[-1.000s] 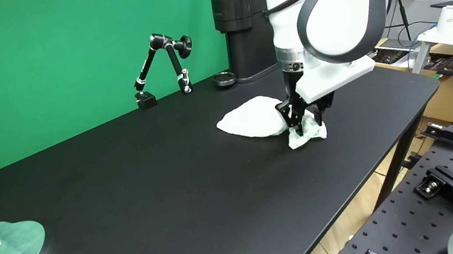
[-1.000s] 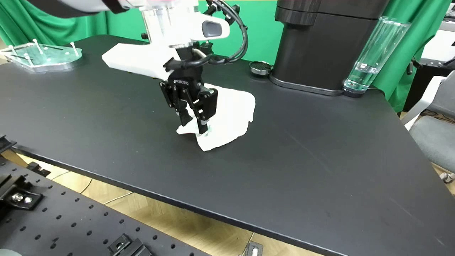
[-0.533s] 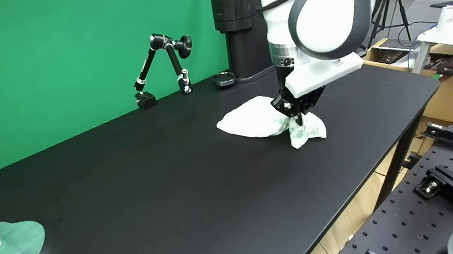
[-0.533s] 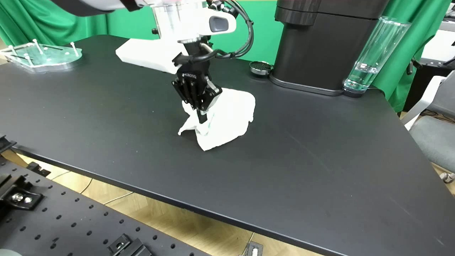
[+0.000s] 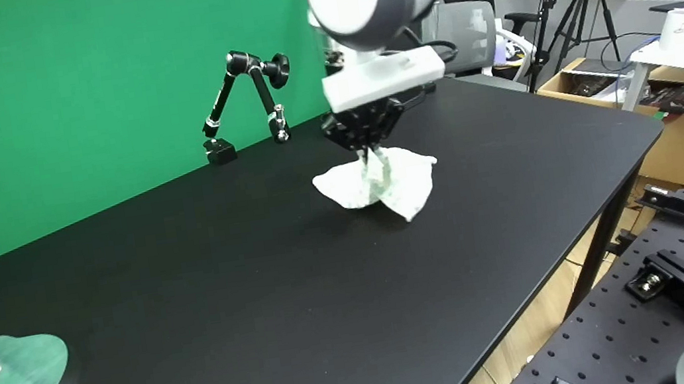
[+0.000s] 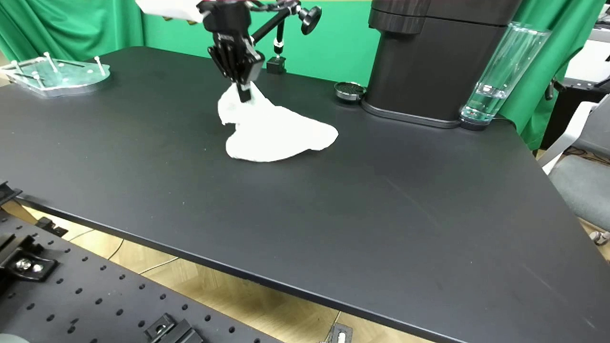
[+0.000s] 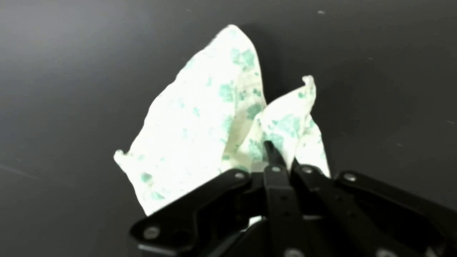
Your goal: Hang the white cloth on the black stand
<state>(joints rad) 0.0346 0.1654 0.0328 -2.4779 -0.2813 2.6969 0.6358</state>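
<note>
- While the gripper (image 6: 243, 90) is clamping on the white cloth (image 6: 279, 133), a gathered peak of it is standing up into the grip.
- Below that, the cloth is spreading low over the black table (image 6: 381, 228); I'm not managing to tell how much is touching.
- Apart from the cloth, the black stand (image 5: 239, 64) is sitting before the green backdrop (image 5: 102, 105).
- Pale green patches are showing on the cloth in the wrist view.

The table (image 5: 221, 329) carries a coffee machine (image 6: 429, 66), dish (image 6: 349, 98) and pegged board (image 5: 32, 369).
</note>
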